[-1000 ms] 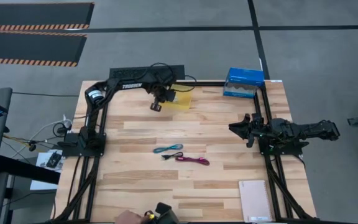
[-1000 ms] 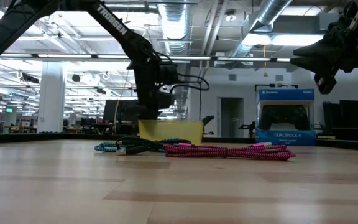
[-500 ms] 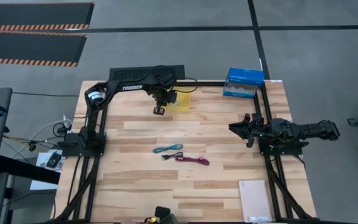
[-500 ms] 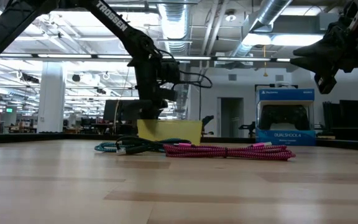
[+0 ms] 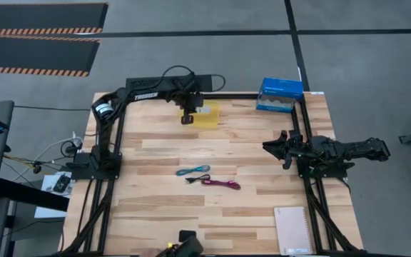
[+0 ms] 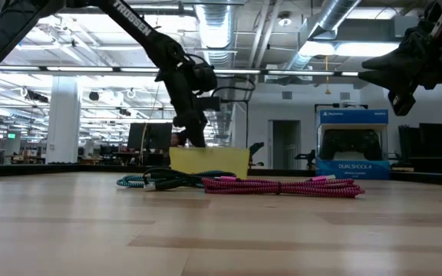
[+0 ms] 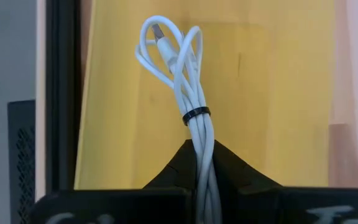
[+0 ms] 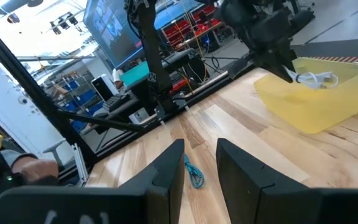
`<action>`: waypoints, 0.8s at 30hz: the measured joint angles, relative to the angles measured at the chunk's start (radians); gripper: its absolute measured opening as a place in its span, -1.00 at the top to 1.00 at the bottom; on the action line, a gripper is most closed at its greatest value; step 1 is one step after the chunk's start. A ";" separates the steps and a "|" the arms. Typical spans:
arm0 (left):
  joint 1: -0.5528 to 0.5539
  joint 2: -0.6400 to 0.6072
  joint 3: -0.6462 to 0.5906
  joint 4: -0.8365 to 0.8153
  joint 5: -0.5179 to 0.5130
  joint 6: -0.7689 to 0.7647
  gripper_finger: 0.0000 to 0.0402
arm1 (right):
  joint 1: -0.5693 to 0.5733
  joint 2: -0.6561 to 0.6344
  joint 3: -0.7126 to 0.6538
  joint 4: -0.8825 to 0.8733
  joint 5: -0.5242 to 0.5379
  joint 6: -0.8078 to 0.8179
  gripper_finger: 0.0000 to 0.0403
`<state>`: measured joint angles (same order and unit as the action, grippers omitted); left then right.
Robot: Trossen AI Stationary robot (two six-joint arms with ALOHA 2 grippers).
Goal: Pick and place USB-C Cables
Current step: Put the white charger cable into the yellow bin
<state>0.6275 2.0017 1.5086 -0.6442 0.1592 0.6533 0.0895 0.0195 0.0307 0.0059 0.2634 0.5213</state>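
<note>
White cable (image 7: 188, 93) pinched by left gripper (image 7: 205, 167) over yellow bin (image 5: 207, 114); arm lettered "TROSSEN".

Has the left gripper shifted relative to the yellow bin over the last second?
Yes. In the high view the left gripper, shut on the white cable, has moved from the yellow bin's near-left corner toward the table's far edge, over the bin.
</note>
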 joint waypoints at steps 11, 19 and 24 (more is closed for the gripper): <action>0.004 0.040 0.002 -0.004 -0.042 0.027 0.98 | 0.000 0.000 0.000 0.001 0.006 -0.014 0.41; -0.008 0.054 -0.002 -0.022 -0.066 0.055 0.98 | 0.000 0.000 0.000 0.001 0.010 -0.025 0.41; -0.010 0.087 -0.002 -0.028 -0.085 0.064 0.98 | 0.000 0.000 0.000 0.001 0.010 -0.025 0.41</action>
<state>0.6170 2.0883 1.5066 -0.6723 0.0739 0.7174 0.0893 0.0196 0.0303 0.0071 0.2737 0.4965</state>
